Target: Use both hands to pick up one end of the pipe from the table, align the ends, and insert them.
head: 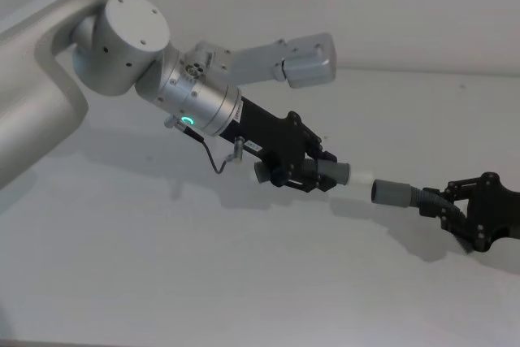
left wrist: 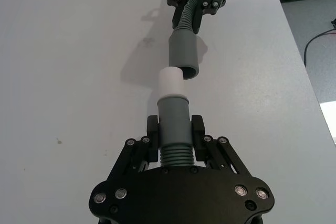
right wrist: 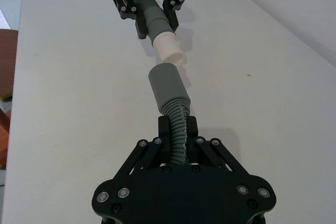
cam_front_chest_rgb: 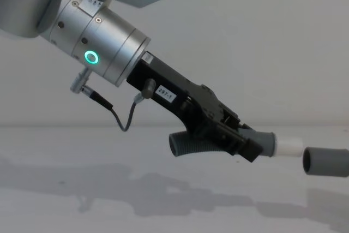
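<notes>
L gripper [left wrist: 175, 136] clamped on smooth cuff of straighter pipe, white spigot [left wrist: 170, 82] sticking out fwd. R gripper [right wrist: 176, 138] closed on ribbed part of more bent tube [right wrist: 169, 90]; tube mouth just short of spigot, both above table [head: 203, 274].

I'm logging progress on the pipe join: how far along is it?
Done: both pieces are off the table, the left gripper shut on the straighter pipe, the right gripper shut on the tube. In hand: the white spigot faces the tube's mouth, slightly off-line, with a gap. Left: align and insert.
</notes>
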You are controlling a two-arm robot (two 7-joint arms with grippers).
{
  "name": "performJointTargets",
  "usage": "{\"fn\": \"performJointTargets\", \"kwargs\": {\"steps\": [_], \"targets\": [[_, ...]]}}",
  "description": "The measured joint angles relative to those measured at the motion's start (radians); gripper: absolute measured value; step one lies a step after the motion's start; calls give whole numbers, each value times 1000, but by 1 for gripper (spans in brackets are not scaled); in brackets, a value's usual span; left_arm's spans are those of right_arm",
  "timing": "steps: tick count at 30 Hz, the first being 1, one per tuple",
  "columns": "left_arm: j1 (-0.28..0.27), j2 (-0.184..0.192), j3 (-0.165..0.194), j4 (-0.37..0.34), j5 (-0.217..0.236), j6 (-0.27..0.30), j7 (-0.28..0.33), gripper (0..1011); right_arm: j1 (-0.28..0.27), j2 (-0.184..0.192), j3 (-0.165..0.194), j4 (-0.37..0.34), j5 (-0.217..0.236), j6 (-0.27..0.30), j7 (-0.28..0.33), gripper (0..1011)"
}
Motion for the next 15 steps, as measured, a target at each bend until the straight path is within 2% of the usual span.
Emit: {"fn": "performJointTargets", "kwargs": {"steps": [15], "targets": [[-1,1,0,1,-5,-1,-3,355,1,2,3,0,27,9,-8,169]]}}
